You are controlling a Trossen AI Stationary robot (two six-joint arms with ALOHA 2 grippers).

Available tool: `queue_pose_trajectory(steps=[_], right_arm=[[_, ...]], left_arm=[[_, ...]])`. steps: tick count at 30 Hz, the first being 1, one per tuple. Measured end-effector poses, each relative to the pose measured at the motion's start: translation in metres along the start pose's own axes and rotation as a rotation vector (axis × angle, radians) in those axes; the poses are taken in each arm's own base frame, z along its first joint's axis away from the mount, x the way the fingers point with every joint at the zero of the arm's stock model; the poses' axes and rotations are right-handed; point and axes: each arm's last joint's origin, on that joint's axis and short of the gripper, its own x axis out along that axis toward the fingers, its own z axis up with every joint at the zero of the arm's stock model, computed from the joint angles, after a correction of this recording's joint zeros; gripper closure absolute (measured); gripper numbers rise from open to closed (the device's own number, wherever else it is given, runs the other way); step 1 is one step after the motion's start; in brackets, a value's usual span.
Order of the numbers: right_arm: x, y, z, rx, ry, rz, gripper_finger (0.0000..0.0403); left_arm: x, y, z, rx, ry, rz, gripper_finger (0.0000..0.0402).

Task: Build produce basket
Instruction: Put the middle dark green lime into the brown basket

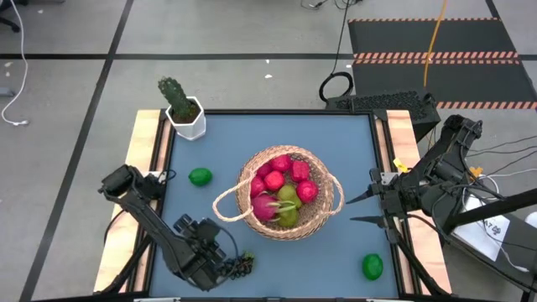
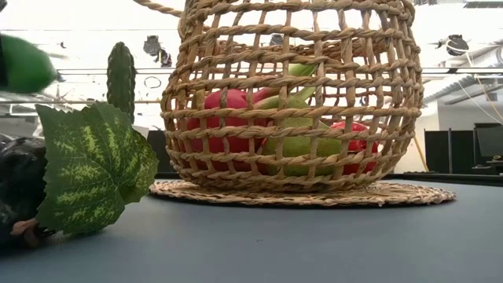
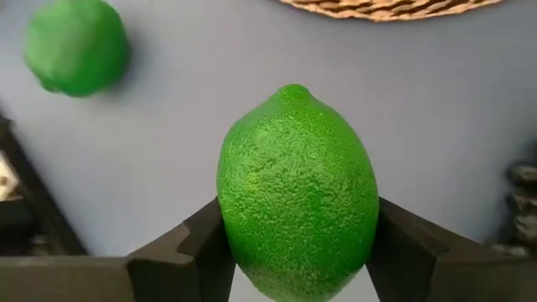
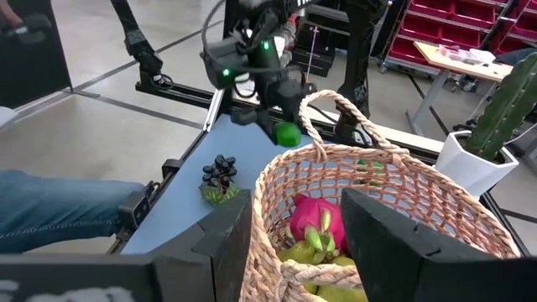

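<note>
The woven basket (image 1: 285, 195) stands mid-table on its flat base and holds red apples, a pink dragon fruit (image 4: 317, 220) and green pears. My left gripper (image 3: 298, 216) hangs over the near left part of the table, shut on a green lime (image 3: 295, 193), which also shows in the right wrist view (image 4: 288, 134) and in the low view (image 2: 23, 63). A dark grape bunch (image 1: 244, 264) with a leaf (image 2: 90, 169) lies on the table beside it. Two more limes rest on the table, one at the left (image 1: 200, 176), one at the near right (image 1: 372, 267). My right gripper (image 1: 351, 210) waits open to the right of the basket. My left gripper pinches the lime between its two fingers, by two opposite sides of its belly (image 3: 239, 239). The fingers (image 4: 267, 116) come from above, slanting down. The lime is lifted clear of the table, with its pointed end (image 3: 294, 88) away from the wrist.
A cactus in a white pot (image 1: 181, 107) stands at the table's far left corner. The basket's looped handle (image 1: 226, 201) sticks out toward my left arm. A person's leg in jeans (image 4: 59, 210) shows beyond the table's near edge.
</note>
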Motion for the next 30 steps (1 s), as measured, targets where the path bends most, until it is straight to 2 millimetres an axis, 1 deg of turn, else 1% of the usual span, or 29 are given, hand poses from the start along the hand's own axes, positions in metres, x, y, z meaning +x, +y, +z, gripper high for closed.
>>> queue_pose_trajectory(steps=[7, 11, 16, 23, 30], right_arm=[[0.0, 0.0, 0.0, 0.0, 0.0, 0.0, 0.0223], [0.0, 0.0, 0.0, 0.0, 0.0, 0.0, 0.0223], [0.0, 0.0, 0.0, 0.0, 0.0, 0.0, 0.0223], [0.0, 0.0, -0.001, -0.001, 0.005, 0.0, 0.0223], [0.0, 0.0, -0.001, -0.002, 0.007, 0.0, 0.0223]], left_arm=[[-0.036, 0.005, 0.009, 0.082, -0.007, -0.009, 0.0175], [-0.049, 0.005, 0.012, 0.151, -0.051, -0.065, 0.0182], [-0.064, 0.01, 0.017, 0.191, -0.165, -0.117, 0.0194], [-0.085, 0.031, 0.023, 0.178, -0.299, -0.19, 0.018], [-0.108, 0.058, 0.029, 0.19, -0.451, -0.26, 0.0189]])
